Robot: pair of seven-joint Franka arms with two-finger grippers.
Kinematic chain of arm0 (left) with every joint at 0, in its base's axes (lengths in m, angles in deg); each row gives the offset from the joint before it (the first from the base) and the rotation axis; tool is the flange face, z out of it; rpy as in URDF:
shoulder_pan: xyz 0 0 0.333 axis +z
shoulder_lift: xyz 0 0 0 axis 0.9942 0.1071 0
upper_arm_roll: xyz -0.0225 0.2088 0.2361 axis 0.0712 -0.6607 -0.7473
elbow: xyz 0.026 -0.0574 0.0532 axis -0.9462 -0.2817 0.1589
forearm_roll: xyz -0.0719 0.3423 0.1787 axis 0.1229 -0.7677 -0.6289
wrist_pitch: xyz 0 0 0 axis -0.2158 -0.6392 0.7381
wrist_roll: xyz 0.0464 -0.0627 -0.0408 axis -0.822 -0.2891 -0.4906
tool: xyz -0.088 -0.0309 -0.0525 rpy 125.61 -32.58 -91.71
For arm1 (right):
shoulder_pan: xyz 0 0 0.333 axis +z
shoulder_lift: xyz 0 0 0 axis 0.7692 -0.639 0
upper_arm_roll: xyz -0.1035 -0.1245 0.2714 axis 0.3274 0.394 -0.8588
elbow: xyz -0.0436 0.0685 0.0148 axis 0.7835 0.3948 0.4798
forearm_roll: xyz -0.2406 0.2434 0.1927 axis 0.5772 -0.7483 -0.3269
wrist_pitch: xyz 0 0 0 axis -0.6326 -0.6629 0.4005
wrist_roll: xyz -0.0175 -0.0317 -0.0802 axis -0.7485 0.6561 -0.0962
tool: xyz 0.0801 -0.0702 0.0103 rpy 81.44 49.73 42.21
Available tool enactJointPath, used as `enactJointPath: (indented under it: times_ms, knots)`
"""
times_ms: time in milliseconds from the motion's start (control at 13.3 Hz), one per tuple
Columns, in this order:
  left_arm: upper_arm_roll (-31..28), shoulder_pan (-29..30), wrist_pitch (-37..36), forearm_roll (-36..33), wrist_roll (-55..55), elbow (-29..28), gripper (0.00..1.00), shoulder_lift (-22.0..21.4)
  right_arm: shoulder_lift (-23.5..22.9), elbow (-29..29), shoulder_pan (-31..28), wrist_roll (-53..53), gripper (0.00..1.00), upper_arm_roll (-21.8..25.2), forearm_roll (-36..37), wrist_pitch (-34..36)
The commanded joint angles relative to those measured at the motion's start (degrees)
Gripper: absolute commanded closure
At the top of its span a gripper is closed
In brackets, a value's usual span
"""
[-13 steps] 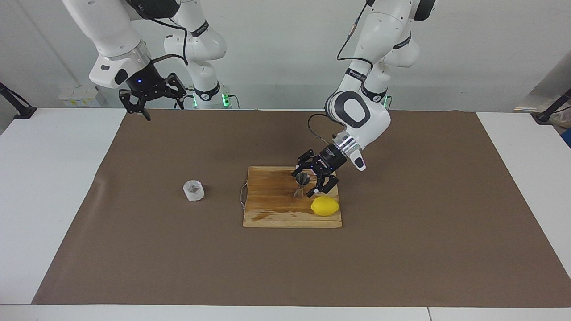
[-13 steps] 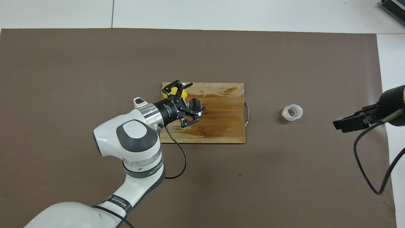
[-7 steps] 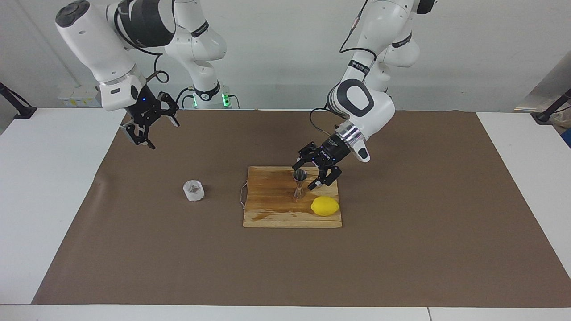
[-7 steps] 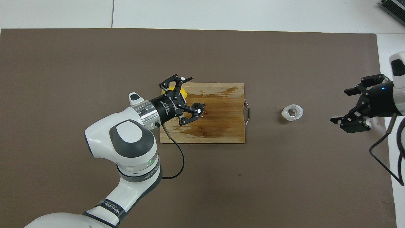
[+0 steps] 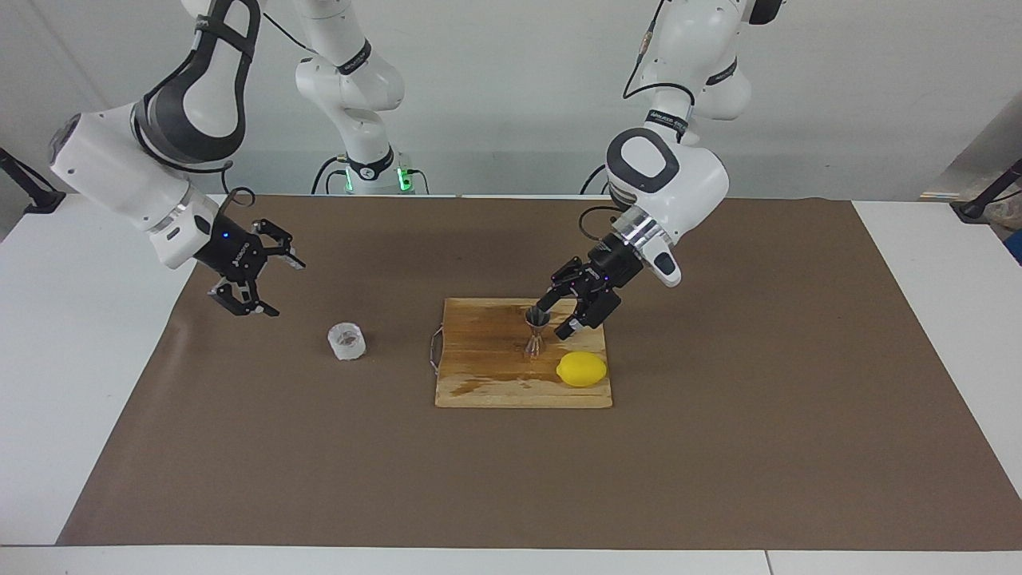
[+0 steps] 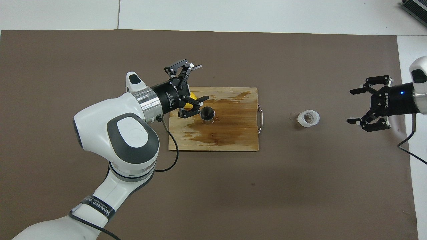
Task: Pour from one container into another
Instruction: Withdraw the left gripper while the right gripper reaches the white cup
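Left gripper (image 5: 565, 313): jaws spread wide, holding nothing. It hangs well above the cutting board's edge nearest the robots, just beside the jigger and apart from it; no finger touches the metal. In the overhead view (image 6: 195, 85) one finger lies over the lemon.
Right gripper (image 5: 257, 275): jaws spread wide, empty. It hangs over the brown mat toward the right arm's end of the table, near the glass cup but clear of it, and seen from above (image 6: 354, 106) it points toward the cup.
Jigger (image 5: 536, 333): silvery metal, hourglass-shaped, upright on the cutting board in the half toward the left arm's end, open cone upward (image 6: 207, 114).
Glass cup (image 5: 346, 341): small, faceted, whitish walls, upright on the mat, well apart from the board toward the right arm's end (image 6: 308, 118). Contents cannot be made out.
Cutting board (image 5: 487, 383): wooden, with darker stains across its top and a wire handle on the edge facing the cup (image 6: 233, 140).
Lemon (image 5: 581, 369): yellow, on the board's corner, farther from the robots than the jigger, just beside it.
Mat (image 5: 718, 447): brown sheet covering the middle of the white table (image 5: 72, 383).
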Motion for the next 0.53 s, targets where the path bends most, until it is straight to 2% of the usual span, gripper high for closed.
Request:
enactJointPath:
  times_ms: [0, 150, 300, 450]
  knots:
    - [-1.15, 0.59, -0.03, -12.82, 0.63, 1.38, 0.00, 0.40, -3.87, 0.27, -1.80, 7.42, 0.00, -0.68, -6.10, 0.49]
    - [-1.24, 1.81, -0.48, -23.66, 0.99, 1.30, 0.00, 0.31, -5.90, 0.27, -1.89, 11.04, 0.00, -0.68, -8.23, 0.40]
    - [-1.24, 3.66, -2.40, -31.23, 1.34, 2.00, 0.00, 0.40, -7.92, 0.18, -2.50, 14.20, 0.00, -0.68, -10.51, 0.66]
    - [-1.24, 6.99, -6.25, -39.57, 3.34, 3.49, 0.00, 0.40, -12.04, 0.18, -3.91, 19.54, 0.00, -0.68, -14.01, 3.28]
